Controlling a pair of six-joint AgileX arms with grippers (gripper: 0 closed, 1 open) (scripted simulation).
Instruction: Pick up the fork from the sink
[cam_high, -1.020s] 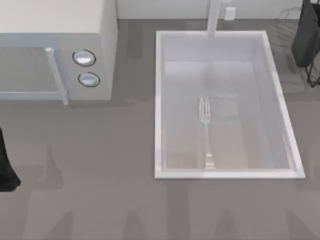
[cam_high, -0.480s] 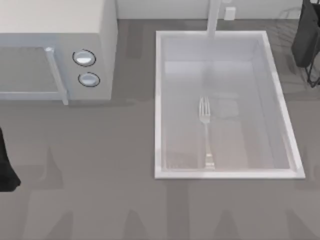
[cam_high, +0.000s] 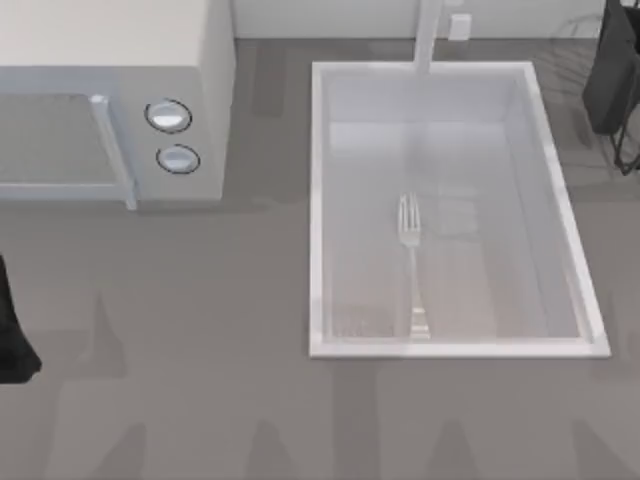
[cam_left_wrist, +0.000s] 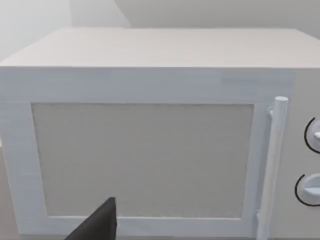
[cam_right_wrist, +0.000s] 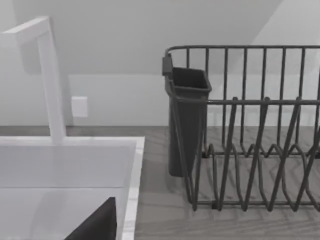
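The fork (cam_high: 411, 265) lies flat on the light-grey bottom of the sink (cam_high: 316, 200), tines pointing to the far side and handle end near the front wall. The sink is a large white basin right of the table's middle; its rim (cam_right_wrist: 132, 190) also appears in the right wrist view. My left arm (cam_high: 10, 330) sits at the table's left edge, far from the sink. A dark part of my left gripper (cam_left_wrist: 97, 225) faces the microwave door. A dark part of my right gripper (cam_right_wrist: 95, 225) shows at the bottom of the right wrist view.
A white microwave (cam_high: 110, 100) with two round knobs stands at the back left. A white faucet post (cam_high: 428, 35) rises behind the sink. A dark wire dish rack (cam_right_wrist: 250, 150) with a black utensil cup (cam_high: 610, 70) stands at the back right. Bare grey tabletop (cam_high: 200, 400) fills the front.
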